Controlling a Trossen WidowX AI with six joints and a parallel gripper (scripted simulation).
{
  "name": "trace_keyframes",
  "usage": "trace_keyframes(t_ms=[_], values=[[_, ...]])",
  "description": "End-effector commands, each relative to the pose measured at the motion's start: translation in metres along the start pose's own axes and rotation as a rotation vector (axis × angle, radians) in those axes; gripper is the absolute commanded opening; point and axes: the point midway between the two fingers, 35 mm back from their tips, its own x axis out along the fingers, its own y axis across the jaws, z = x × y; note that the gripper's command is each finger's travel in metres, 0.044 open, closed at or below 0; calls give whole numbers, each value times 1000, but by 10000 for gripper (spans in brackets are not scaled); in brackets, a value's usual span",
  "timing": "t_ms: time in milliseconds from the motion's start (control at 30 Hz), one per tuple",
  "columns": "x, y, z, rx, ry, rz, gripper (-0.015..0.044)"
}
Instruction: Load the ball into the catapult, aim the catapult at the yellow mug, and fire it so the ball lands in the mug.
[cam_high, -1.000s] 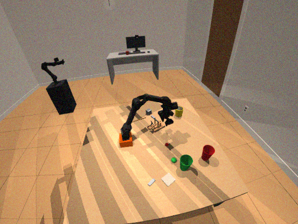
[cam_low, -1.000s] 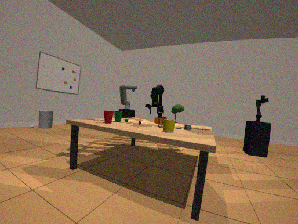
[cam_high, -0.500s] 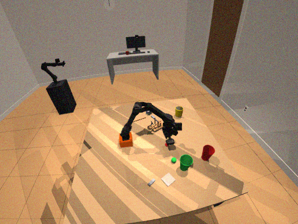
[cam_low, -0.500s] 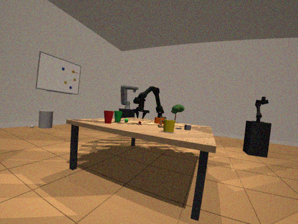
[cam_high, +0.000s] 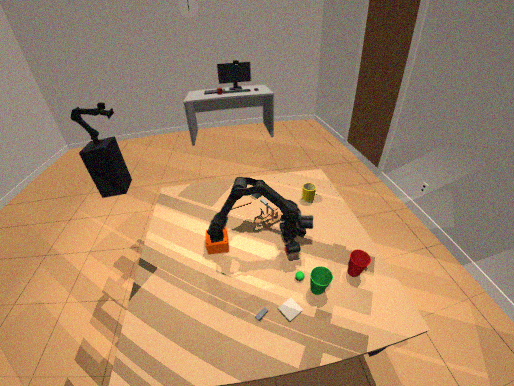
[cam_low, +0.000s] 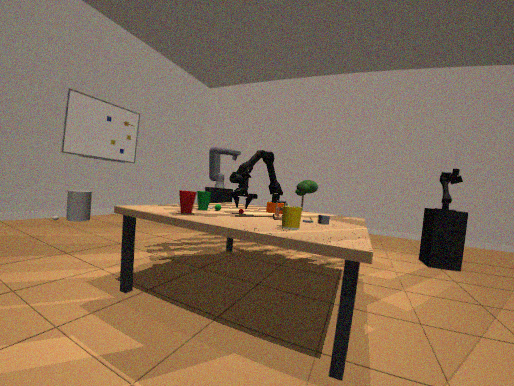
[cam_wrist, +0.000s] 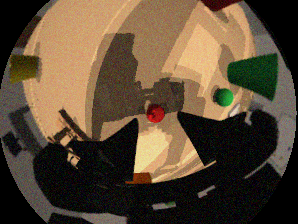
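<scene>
The red ball (cam_low: 241, 211) (cam_wrist: 155, 113) lies on the table, below and between the fingertips; the arm mostly hides it in the top view. My gripper (cam_low: 242, 204) (cam_wrist: 157, 117) is open and points down just above the ball, with nothing held. The wooden catapult (cam_high: 268, 218) (cam_wrist: 67, 139) stands on the table between the arm's base and the yellow mug, partly behind the arm in the top view. The yellow mug (cam_high: 309, 193) (cam_low: 291, 218) (cam_wrist: 23, 68) stands upright beyond the catapult. Whether the catapult points at the mug is too small to tell.
A green ball (cam_high: 299, 275) (cam_low: 218, 207) (cam_wrist: 224, 97) lies beside a green cup (cam_high: 320, 282) (cam_low: 203, 200) (cam_wrist: 256, 75). A red cup (cam_high: 358, 264) (cam_low: 187, 202) stands past them. A white pad (cam_high: 290, 309) and a small grey block (cam_high: 261, 314) lie near the green cup.
</scene>
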Motion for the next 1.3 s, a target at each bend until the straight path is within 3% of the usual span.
trace_keyframes(t_ms=[0,433,633,867,1000,1267], values=[[7,1,-1,-4,2,6,300],[26,1,-2,-4,3,6,300],[26,1,-2,-4,3,6,142],[26,1,-2,-4,3,6,96],[14,1,0,-4,2,6,0],[-54,5,4,-4,2,6,0]])
